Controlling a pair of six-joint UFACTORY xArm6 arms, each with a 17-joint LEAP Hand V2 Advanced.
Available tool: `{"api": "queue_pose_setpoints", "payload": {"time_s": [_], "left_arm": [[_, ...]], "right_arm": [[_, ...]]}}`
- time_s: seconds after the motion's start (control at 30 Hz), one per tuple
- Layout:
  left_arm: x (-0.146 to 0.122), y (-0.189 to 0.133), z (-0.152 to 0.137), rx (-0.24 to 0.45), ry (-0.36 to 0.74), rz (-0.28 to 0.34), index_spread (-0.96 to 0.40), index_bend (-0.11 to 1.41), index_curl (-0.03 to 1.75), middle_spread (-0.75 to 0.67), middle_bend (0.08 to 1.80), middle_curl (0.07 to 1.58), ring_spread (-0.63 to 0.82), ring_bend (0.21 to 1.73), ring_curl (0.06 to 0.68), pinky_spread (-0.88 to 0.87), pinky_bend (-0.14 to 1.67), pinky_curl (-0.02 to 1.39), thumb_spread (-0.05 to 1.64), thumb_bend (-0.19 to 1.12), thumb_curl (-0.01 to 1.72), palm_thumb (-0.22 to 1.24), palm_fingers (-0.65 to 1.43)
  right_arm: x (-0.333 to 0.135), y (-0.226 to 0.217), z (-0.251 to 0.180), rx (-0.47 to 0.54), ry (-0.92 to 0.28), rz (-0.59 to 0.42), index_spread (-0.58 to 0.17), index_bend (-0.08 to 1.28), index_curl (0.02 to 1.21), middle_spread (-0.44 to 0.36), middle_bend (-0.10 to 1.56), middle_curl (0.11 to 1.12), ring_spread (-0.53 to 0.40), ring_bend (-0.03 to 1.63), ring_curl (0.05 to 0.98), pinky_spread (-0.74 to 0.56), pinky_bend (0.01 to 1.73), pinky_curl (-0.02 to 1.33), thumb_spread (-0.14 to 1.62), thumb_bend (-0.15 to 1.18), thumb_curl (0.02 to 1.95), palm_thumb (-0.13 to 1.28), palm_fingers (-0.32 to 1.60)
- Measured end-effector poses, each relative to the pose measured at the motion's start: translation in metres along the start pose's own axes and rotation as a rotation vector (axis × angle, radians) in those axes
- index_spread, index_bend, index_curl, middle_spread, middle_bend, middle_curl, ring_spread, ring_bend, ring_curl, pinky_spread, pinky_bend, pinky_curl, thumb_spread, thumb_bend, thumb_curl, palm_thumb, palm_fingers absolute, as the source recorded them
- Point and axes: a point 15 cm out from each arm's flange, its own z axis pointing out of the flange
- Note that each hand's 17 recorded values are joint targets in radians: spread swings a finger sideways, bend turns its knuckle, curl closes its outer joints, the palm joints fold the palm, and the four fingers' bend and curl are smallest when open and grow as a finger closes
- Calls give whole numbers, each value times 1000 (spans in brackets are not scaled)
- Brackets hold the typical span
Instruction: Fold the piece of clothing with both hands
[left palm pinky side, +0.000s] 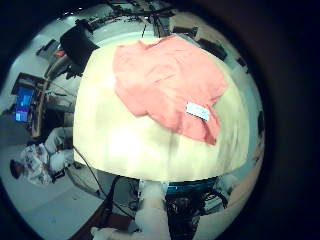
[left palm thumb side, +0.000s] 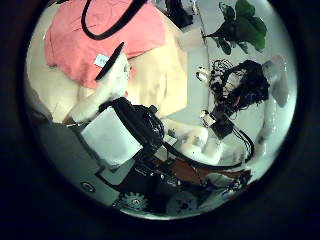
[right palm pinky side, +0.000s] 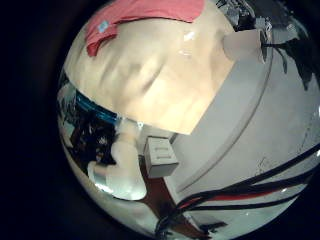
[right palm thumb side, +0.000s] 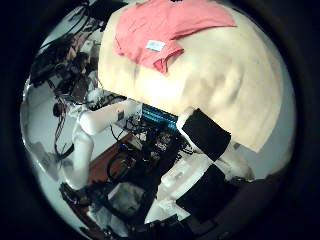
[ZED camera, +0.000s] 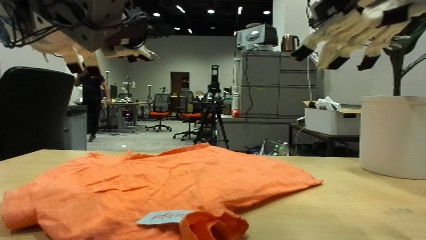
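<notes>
An orange piece of clothing (ZED camera: 160, 180) lies spread on the pale wooden table (ZED camera: 360, 210), with one near corner bunched beside a white label (ZED camera: 164, 217). My left hand (ZED camera: 80, 30) hangs high above the garment's far side, and its fingers are relaxed and hold nothing. My right hand (ZED camera: 360, 30) hovers just as high over the bare table past the garment's edge, also open and empty. Both palm cameras see the clothing (left palm pinky side: 170, 80) (right palm thumb side: 165, 30) from well above, with its label (left palm pinky side: 198, 111) (right palm thumb side: 155, 45) near one edge.
A white cylindrical container (ZED camera: 393, 135) stands on the table below my right hand, also seen in its little finger side view (right palm pinky side: 240, 45). Bare tabletop (right palm thumb side: 220, 70) stretches beside the garment. Beyond the table are office chairs, a tripod and grey cabinets.
</notes>
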Motion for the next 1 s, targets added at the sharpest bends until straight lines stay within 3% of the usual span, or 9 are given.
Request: {"api": "queue_pose_setpoints", "payload": {"time_s": [0.43,0.63,0.8,1.0], "left_arm": [[-3,-1,1,-9,-13,-17,-225,195,479,-213,301,397,18,500,100,50,186,159,1156,-17,295,594,531],[1,0,11,-53,-45,5,-218,204,484,-195,263,387,18,508,103,50,196,160,1156,-17,296,594,516],[20,2,33,-126,-97,120,-191,182,468,-131,251,394,52,492,103,81,196,173,1156,-21,294,585,425],[44,-2,80,-255,-212,296,-63,136,413,57,172,358,239,476,115,258,255,221,1134,-48,272,464,184]], "right_arm": [[3,5,-4,16,-2,3,-361,165,287,54,221,356,190,427,218,311,295,282,1343,-11,270,612,311],[4,3,-2,12,-4,7,-364,166,288,54,219,355,190,426,217,314,301,283,1344,-10,269,612,313],[9,3,0,-5,-12,33,-366,167,288,54,220,357,190,427,219,317,303,282,1344,-10,268,612,315],[24,3,-12,-4,-22,88,-361,171,289,67,225,357,192,445,219,315,288,275,1339,-6,275,635,342]]}}
